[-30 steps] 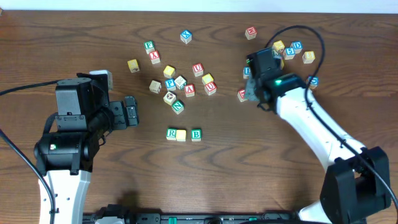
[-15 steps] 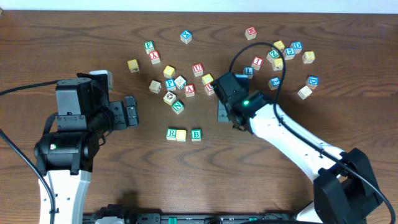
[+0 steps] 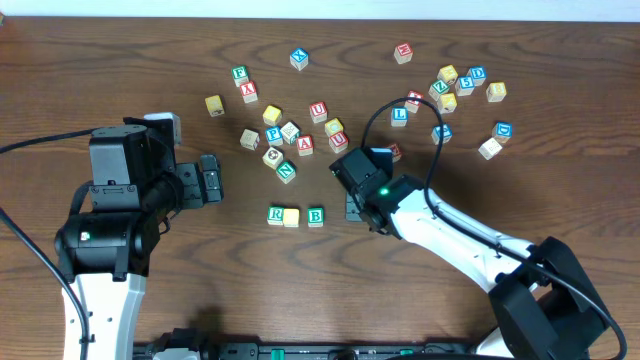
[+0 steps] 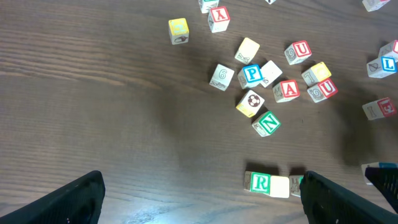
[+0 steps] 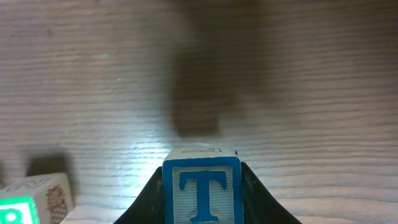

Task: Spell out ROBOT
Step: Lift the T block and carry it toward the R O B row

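A short row lies on the table: green R cube (image 3: 275, 214) (image 4: 260, 183), a yellow-faced cube (image 3: 291, 216) (image 4: 280, 186) touching it, then the green B cube (image 3: 315, 215) (image 5: 15, 211) after a small gap. My right gripper (image 3: 354, 208) (image 5: 202, 190) hovers just right of the B cube, shut on the blue T cube (image 5: 202, 186), which hangs above the wood. The overhead view hides the T under the gripper. My left gripper (image 3: 210, 180) (image 4: 202, 205) stands wide open and holds nothing, left of the row. In the left wrist view its right finger (image 4: 348, 199) covers most of the B cube.
A loose cluster of lettered cubes (image 3: 290, 135), among them P, N, A and U, lies behind the row. Another scatter of cubes (image 3: 455, 85) sits at the back right. The right arm's black cable (image 3: 400, 105) loops over the table there.
My right arm has swung from the back-right scatter down and left to just right of the B cube, its grip unchanged. The left arm has not moved.
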You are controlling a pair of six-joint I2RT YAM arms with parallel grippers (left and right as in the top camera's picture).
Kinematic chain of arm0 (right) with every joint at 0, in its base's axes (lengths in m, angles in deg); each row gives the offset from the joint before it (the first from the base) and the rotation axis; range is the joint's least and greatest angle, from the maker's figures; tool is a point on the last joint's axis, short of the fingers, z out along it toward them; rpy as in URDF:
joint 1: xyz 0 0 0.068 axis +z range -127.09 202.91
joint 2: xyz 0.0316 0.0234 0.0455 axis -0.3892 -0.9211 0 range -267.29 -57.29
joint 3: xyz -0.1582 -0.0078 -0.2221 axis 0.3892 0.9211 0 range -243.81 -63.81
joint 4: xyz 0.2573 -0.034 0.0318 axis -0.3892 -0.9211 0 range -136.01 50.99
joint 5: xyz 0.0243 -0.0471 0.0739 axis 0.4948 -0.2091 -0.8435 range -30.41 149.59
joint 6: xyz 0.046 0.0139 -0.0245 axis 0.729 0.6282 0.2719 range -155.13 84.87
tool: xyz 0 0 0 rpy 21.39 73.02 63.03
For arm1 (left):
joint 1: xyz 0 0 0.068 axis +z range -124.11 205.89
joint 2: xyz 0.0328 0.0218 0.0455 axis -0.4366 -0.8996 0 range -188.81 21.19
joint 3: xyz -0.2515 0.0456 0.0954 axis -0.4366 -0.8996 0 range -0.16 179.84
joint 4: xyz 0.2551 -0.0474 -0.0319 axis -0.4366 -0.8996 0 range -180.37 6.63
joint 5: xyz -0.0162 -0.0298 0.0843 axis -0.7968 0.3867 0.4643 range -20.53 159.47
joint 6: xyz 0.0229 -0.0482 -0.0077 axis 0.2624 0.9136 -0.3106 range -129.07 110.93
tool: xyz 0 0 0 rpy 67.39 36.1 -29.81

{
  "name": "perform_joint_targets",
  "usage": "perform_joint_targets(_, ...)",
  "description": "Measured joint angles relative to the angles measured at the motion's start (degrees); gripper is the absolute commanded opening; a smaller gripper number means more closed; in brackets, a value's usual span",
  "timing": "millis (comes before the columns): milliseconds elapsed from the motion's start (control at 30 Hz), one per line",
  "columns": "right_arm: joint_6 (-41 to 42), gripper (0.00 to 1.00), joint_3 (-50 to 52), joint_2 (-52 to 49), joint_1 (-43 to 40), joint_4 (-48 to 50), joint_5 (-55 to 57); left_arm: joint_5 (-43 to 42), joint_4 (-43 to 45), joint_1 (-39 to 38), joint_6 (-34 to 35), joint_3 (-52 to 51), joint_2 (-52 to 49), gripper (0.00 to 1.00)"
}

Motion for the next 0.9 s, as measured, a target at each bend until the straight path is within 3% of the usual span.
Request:
perform_joint_targets(400,0.92,0.06,0.0,-1.31,2.64,1.05,-0.09,0.0,-0.02,0.0,0.0,0.0,0.0,0.99)
perform_joint_targets(900,1.11,0.11,0.52,-4.7,4.52,1.6,-1.27,0.0,-0.02,0.0,0.0,0.0,0.0,0.99)
